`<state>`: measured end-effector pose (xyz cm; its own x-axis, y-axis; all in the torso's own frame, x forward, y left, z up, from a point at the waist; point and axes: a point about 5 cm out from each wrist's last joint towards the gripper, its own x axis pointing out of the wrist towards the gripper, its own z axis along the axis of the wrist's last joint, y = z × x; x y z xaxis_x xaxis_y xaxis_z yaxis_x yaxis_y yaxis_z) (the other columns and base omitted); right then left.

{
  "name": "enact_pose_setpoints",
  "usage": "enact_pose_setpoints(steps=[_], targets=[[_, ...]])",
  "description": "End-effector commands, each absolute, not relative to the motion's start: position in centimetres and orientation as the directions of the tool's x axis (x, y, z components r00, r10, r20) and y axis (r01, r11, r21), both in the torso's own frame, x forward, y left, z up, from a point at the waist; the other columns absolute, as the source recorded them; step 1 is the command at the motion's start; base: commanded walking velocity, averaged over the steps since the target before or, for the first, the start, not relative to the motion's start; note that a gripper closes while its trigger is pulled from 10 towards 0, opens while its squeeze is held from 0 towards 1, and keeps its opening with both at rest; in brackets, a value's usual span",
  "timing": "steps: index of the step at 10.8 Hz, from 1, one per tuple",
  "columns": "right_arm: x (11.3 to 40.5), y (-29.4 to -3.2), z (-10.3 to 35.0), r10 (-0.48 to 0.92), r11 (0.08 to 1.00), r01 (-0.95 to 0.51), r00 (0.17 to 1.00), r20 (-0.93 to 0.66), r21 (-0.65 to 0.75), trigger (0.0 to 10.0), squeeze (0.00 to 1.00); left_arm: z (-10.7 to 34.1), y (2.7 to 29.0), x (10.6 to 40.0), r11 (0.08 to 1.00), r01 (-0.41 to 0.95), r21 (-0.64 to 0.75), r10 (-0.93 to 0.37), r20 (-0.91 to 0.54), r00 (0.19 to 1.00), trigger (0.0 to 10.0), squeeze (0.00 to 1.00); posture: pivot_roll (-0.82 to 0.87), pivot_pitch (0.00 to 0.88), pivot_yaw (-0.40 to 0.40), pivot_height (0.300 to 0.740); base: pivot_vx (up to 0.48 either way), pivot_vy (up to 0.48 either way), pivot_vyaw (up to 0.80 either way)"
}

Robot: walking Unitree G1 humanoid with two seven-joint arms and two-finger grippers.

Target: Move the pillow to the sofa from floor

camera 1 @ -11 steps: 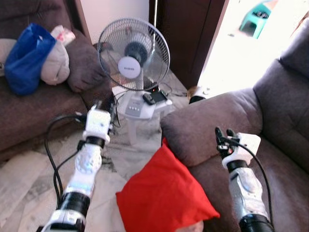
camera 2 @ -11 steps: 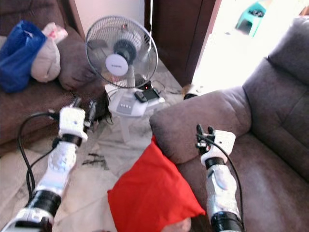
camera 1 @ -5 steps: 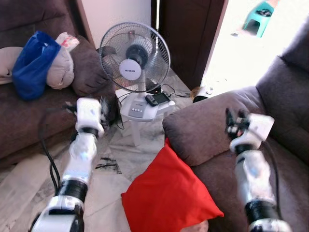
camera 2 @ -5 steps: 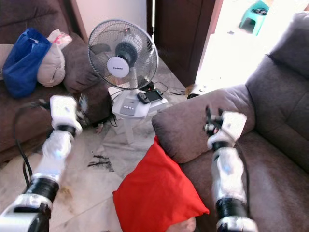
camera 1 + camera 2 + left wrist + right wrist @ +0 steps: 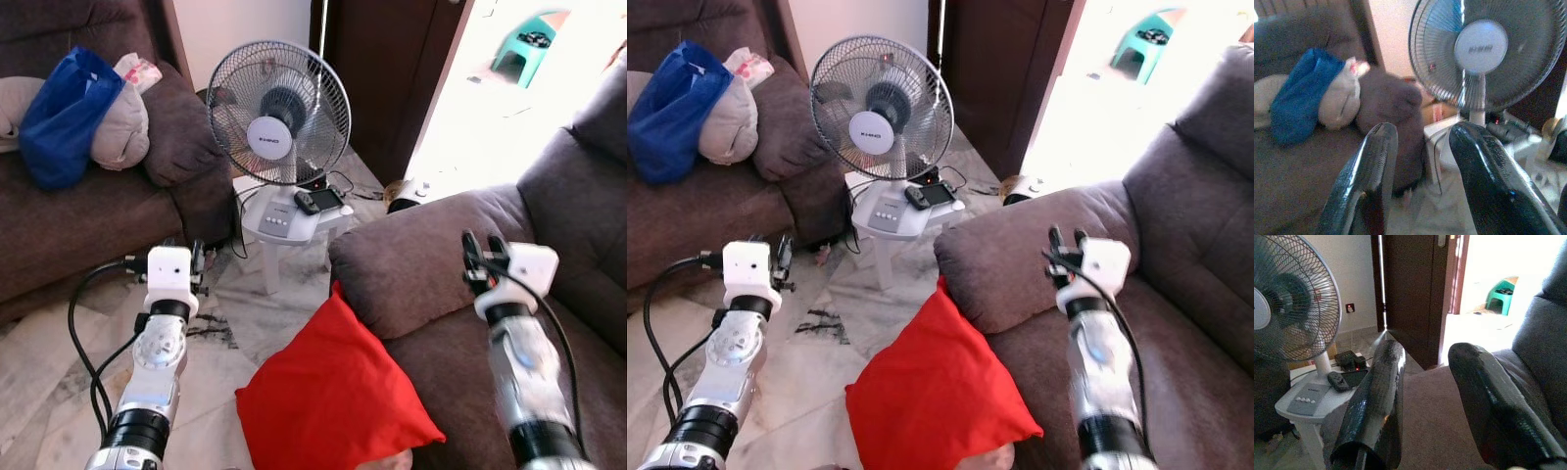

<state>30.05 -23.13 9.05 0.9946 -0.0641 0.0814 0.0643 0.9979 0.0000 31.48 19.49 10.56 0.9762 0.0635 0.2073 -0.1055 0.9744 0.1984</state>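
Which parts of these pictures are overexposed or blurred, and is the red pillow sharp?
In both eye views the open doorway is blown out to white, while the red pillow is sharp and evenly lit. In the left wrist view the left gripper looks soft and close. In the right wrist view the doorway glares too.

Your left arm reaches forward and low, and its gripper [image 5: 197, 262] points ahead with the two fingers [image 5: 1365, 176] apart and nothing between them. Your right arm is raised higher, forearm reaching forward. The right gripper [image 5: 481, 253] points straight ahead, its fingers [image 5: 1376, 401] also spread and holding nothing.
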Motion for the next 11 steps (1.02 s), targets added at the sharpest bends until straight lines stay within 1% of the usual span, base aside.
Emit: enact_pose_setpoints(steps=[1,2,3,4,5,6,7,10,11], targets=[[30.2,-23.4,9.6,-0.078,0.997,0.079,0.992,0.103,0.0,10.0,0.0,11.3,19.0,31.9,0.975,-0.088,0.204,0.041,0.224,0.974,10.0,0.0,0.03,0.0,-0.058,0.74,0.0,0.0,0.0],[30.9,-22.6,10.0,-0.073,0.997,0.072,0.991,0.115,0.012,10.0,0.0,12.1,19.1,32.4,0.975,-0.08,0.209,0.029,0.235,0.972,10.0,0.0,0.04,0.0,-0.056,0.74,0.0,0.0,0.0],[31.3,-21.5,10.8,-0.05,0.999,0.049,0.987,0.155,0.012,10.0,0.0,12.6,19.3,32.6,0.969,-0.079,0.233,0.018,0.254,0.967,10.0,0.0,0.0,0.0,-0.031,0.74,0.0,0.0,0.0],[31.4,-21.6,10.7,-0.071,0.997,0.068,0.986,0.151,0.026,10.0,0.0,12.0,19.1,33.0,0.974,-0.089,0.21,0.042,0.22,0.975,10.0,0.0,0.01,0.0,-0.036,0.74,0.0,0.0,0.0],[31.1,-21.5,10.4,-0.072,0.997,0.069,0.987,0.142,0.025,10.0,0.0,12.5,18.4,32.8,0.97,-0.061,0.235,0.001,0.249,0.968,10.0,0.0,0.01,0.0,-0.022,0.74,0.0,0.0,0.0],[30.7,-21.7,10.0,-0.074,0.997,0.072,0.989,0.13,0.017,10.0,0.0,12.4,18.1,32.6,0.973,-0.062,0.222,0.005,0.248,0.969,10.0,0.0,0.01,0.0,-0.02,0.74,0.0,0.0,0.0],[30.4,-22.0,9.7,-0.092,0.996,0.091,0.989,0.12,0.013,10.0,0.0,12.2,17.6,32.4,0.973,-0.034,0.229,-0.023,0.242,0.97,10.0,0.0,0.01,0.0,-0.014,0.74,0.0,0.0,0.0],[30.4,-21.5,9.9,-0.081,0.997,0.083,0.988,0.133,-0.01,10.0,0.0,12.7,18.2,32.8,0.973,-0.038,0.228,-0.021,0.249,0.968,10.0,0.0,0.01,0.0,-0.006,0.74,0.0,0.0,0.0],[30.4,-21.3,10.0,-0.066,0.998,0.068,0.99,0.128,-0.015,10.0,0.0,12.9,17.7,32.9,0.973,-0.03,0.229,-0.03,0.252,0.967,10.0,0.0,0.02,0.0,-0.009,0.74,0.0,0.0,0.0]])
